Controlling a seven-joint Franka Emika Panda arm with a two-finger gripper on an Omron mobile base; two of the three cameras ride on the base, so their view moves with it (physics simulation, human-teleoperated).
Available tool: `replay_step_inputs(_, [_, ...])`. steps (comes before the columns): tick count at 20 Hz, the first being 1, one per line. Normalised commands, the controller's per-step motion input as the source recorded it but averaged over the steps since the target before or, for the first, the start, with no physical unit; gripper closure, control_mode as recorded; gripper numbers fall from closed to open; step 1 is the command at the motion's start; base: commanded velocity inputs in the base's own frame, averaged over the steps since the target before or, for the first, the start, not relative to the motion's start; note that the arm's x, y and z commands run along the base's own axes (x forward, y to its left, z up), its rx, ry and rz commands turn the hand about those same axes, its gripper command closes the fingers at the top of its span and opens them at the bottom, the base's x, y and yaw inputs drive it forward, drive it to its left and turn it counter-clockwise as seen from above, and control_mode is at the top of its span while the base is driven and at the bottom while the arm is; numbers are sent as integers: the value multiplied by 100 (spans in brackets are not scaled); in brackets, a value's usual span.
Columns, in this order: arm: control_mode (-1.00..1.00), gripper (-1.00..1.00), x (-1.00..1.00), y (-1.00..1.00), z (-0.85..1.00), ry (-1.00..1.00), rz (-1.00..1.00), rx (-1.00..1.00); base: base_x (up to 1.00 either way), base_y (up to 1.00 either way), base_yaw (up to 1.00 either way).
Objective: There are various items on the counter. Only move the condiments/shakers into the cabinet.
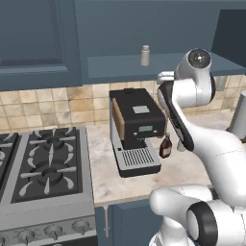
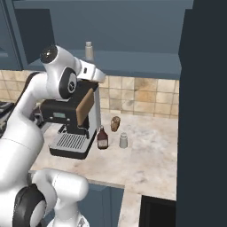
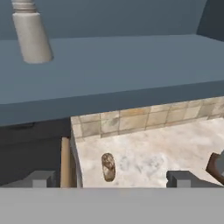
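Progress: one of three condiments is put away. One pale shaker (image 1: 145, 55) stands upright on the shelf floor of the wall cabinet (image 1: 120, 67), toward its left part; the hand view shows the same shaker at upper left, on the blue shelf.

Left on the surface (image 2: 146, 150): one dark brown-red bottle (image 2: 102, 138), just beside the front right corner of the coffee machine (image 2: 71, 128), and one pale shaker (image 2: 123, 140) just right of the bottle, apart from it. Judged: two transfers outstanding.

Gripper (image 3: 113, 177) sits high, at about shelf level in front of the cabinet; fingers (image 3: 183, 177) spread wide, nothing between them. No item held.

Count:
- shakers: 2 (one in cabinet, one on surface)
- dark bottle: 1 (on surface)
- coffee machine: 1, stays
- brown speckled oblong item (image 2: 115, 123): 1, near the tiled wall behind the bottle; identity unclear, stays
- tall grey cylinder (image 1: 239, 117): 1, at the right edge of the left base view, stays

Stove (image 1: 43, 168) left of the surface, not involved.
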Motion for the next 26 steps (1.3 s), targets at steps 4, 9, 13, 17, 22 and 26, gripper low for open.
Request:
replay_step_inputs(4, [-100,-100,-29,-97,-23,46,-10,18,0,0,0])
replay_step_inputs(9, [-100,-100,7,-52,-28,29,1,3,0,0,0])
replay_step_inputs(13, [-100,-100,0,-1,-57,18,6,-2,0,0,0])
replay_step_inputs(17, [-100,-100,0,-4,-74,10,6,-2,0,0,0])
replay_step_inputs(22, [-100,-100,-3,-17,-86,2,7,0,0,0,0])
replay_step_inputs(26, [-100,-100,-7,-21,-72,0,6,0,0,0,0])
